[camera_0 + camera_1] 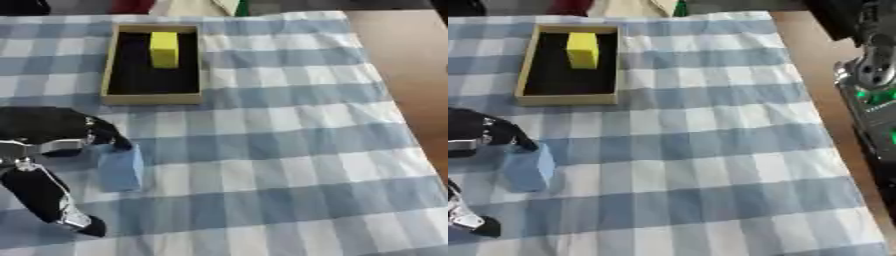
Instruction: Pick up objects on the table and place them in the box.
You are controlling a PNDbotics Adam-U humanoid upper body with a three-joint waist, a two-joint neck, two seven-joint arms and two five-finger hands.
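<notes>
I saw the bench point(297, 150) under its checked cloth, with the box point(109, 65) far beyond my left hand point(52, 142). That hand was open by the blue block point(120, 167), right beside it. The block looked light, stiff and smooth; I judged its flat sides best for holding.
</notes>
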